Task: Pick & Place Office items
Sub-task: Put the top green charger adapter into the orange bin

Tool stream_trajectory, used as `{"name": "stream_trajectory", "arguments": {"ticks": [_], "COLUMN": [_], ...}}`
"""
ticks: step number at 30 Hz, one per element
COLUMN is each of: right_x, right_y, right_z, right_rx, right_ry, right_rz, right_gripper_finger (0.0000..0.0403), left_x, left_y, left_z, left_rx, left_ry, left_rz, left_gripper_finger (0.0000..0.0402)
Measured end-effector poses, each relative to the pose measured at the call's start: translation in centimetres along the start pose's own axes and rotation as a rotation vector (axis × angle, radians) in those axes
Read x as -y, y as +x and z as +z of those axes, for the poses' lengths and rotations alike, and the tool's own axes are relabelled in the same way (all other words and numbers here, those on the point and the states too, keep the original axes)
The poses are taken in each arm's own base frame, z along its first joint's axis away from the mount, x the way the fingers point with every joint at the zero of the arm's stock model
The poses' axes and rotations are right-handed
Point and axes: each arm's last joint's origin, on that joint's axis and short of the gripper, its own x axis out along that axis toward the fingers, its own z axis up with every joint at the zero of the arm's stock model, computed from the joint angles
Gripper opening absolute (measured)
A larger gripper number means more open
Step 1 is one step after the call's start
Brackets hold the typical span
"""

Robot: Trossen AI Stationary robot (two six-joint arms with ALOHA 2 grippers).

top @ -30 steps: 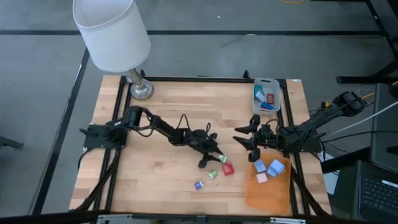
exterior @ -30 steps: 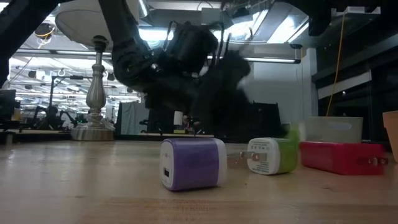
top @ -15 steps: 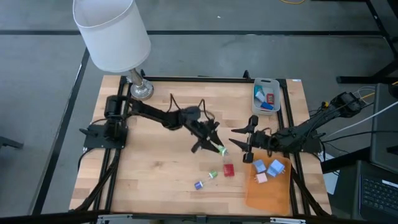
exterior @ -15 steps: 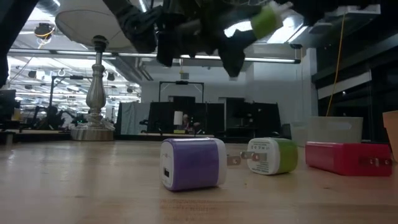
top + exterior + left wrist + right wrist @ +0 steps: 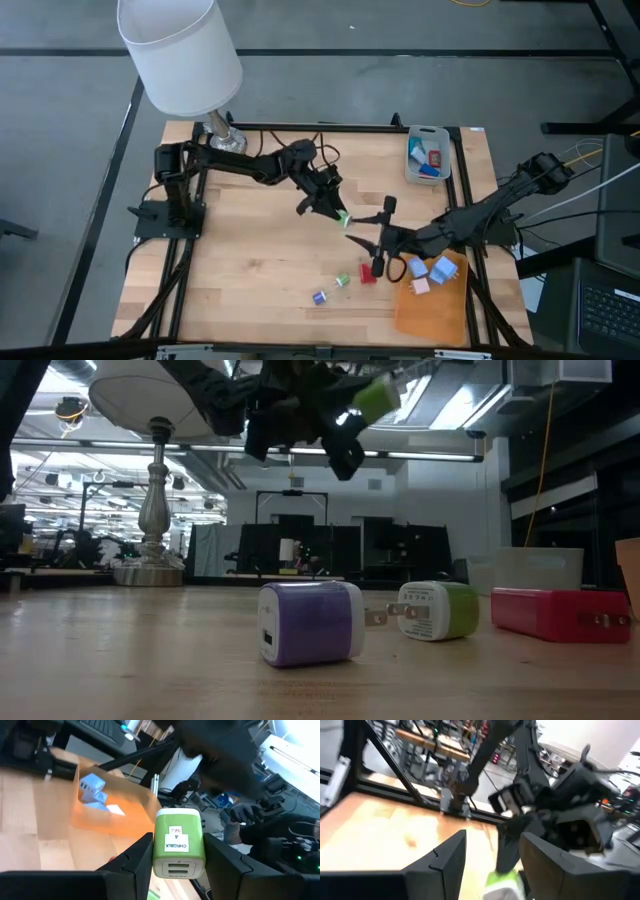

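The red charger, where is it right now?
In the high view the red charger lies on the wooden table, right of middle, just under the right gripper, with a green charger beside it.

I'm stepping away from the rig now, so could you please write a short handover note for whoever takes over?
Left gripper: shut on a green charger, raised above mid-table.
Right gripper: fingers open, empty, just above the red charger.
Done: a few items lie in the grey tray.
Left: purple, green-and-white and red chargers on the wood; blue and pink pieces on the orange sheet.
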Motion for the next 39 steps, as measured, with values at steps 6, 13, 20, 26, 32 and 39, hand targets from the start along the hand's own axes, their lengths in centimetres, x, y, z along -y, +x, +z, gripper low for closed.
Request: {"name": "stream_trajectory", "arguments": {"ticks": [6, 13, 20, 26, 32, 39], "right_x": [-0.6, -0.5, -0.3, 0.0, 0.1, 0.2], "right_y": [0.6, 0.8, 1.1, 1.5, 1.6, 1.7], "right_z": [-0.2, -0.4, -0.7, -1.1, -1.1, -1.1], "right_rx": [-0.032, -0.040, -0.053, -0.074, -0.064, -0.063], "right_ry": [-0.019, -0.003, 0.019, 0.043, 0.059, 0.065], "right_rz": [-0.040, -0.049, -0.036, -0.018, 0.028, 0.018], "right_gripper_finger": [0.0219, 0.0254, 0.0258, 0.0258, 0.0258, 0.0258], "left_x": [0.9, 1.3, 2.1, 2.4, 2.6, 2.7], "left_y": [-1.0, -0.8, 0.2, 0.6, 0.4, 0.2], "left_z": [1.1, 1.2, 1.0, 0.9, 1.4, 1.8], "left_rx": [0.016, 0.010, -0.002, -0.007, 0.024, 0.047], "left_ry": [0.012, 0.021, 0.018, 0.013, 0.033, 0.026], "left_rz": [-0.026, -0.048, -0.086, -0.100, -0.116, -0.126], "left_gripper_finger": [0.0141, 0.0141, 0.0141, 0.0141, 0.0141, 0.0141]}}
